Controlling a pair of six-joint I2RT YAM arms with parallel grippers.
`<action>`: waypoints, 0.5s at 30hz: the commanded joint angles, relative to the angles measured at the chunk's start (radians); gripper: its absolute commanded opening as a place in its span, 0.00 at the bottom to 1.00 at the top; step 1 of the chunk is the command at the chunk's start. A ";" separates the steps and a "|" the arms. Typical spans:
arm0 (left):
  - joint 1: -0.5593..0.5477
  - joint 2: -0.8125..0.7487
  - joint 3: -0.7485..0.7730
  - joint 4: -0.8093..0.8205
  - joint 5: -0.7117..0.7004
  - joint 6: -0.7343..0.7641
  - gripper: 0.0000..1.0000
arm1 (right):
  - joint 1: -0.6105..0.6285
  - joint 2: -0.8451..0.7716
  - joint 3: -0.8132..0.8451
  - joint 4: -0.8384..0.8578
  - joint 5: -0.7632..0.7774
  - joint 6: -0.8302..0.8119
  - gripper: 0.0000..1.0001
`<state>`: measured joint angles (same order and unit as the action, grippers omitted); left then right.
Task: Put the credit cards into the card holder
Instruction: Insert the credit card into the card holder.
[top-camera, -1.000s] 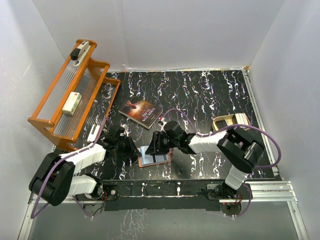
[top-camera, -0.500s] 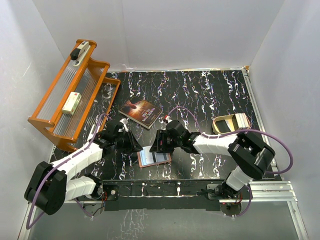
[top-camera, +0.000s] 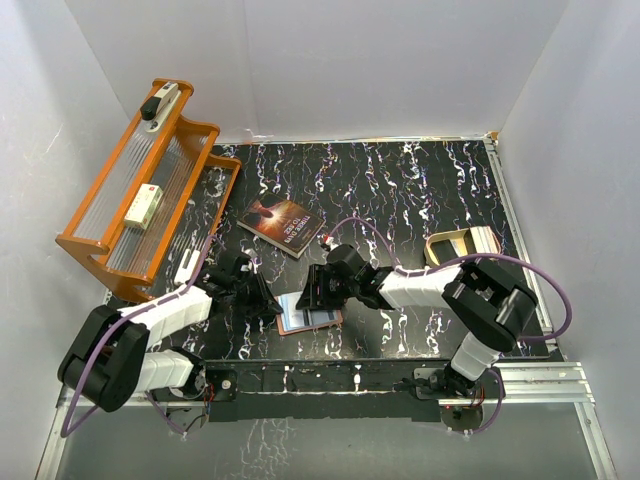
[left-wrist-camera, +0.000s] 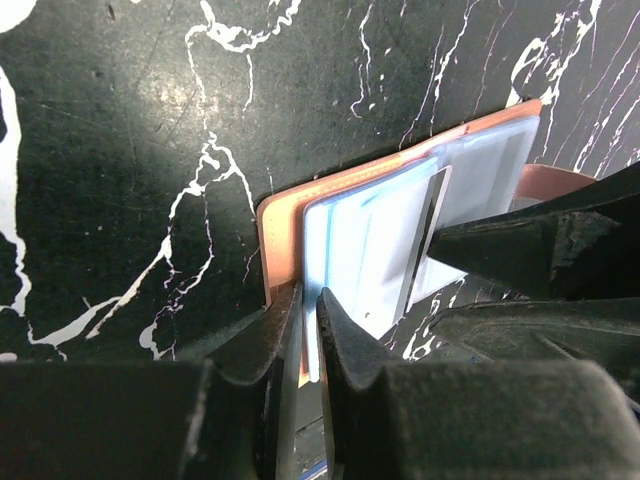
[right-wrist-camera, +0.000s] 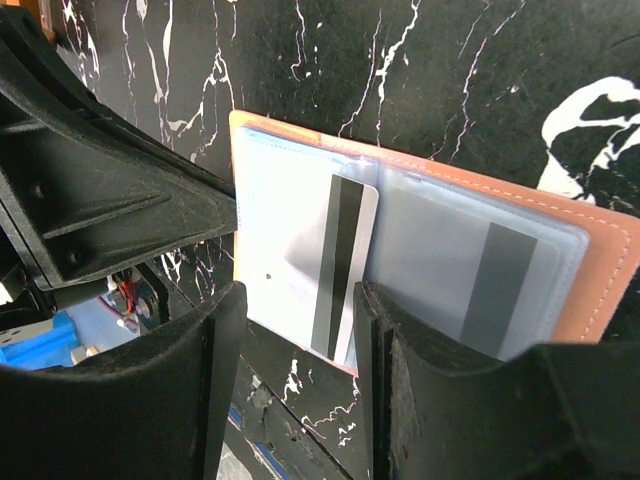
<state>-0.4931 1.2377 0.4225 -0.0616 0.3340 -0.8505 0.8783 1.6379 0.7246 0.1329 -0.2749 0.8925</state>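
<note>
Book (top-camera: 282, 226) lettering illegibly small; credit cards (right-wrist-camera: 340, 265) stripe-side up in card holder (right-wrist-camera: 605, 275)

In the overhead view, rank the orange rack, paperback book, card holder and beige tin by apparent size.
1. orange rack
2. paperback book
3. card holder and beige tin look alike; both are partly covered, so no ranking.

The card holder (top-camera: 308, 315) is lying at the table's (top-camera: 420, 190) front, a credit card (right-wrist-camera: 340, 265) resting inside; a book (top-camera: 282, 226) is lying behind it, a rack (top-camera: 140, 190) left, a tin (top-camera: 462, 243) right.
</note>
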 joint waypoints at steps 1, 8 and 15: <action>-0.004 0.017 -0.018 0.028 0.005 0.007 0.10 | 0.013 0.014 0.024 0.061 -0.013 -0.007 0.44; -0.004 0.032 -0.002 0.033 0.010 0.023 0.09 | 0.013 0.030 0.038 0.067 -0.023 -0.027 0.43; -0.003 0.022 0.038 -0.005 -0.001 0.043 0.09 | 0.013 0.016 0.036 0.095 -0.052 -0.035 0.43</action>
<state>-0.4931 1.2629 0.4282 -0.0322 0.3485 -0.8360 0.8837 1.6577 0.7258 0.1600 -0.3004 0.8787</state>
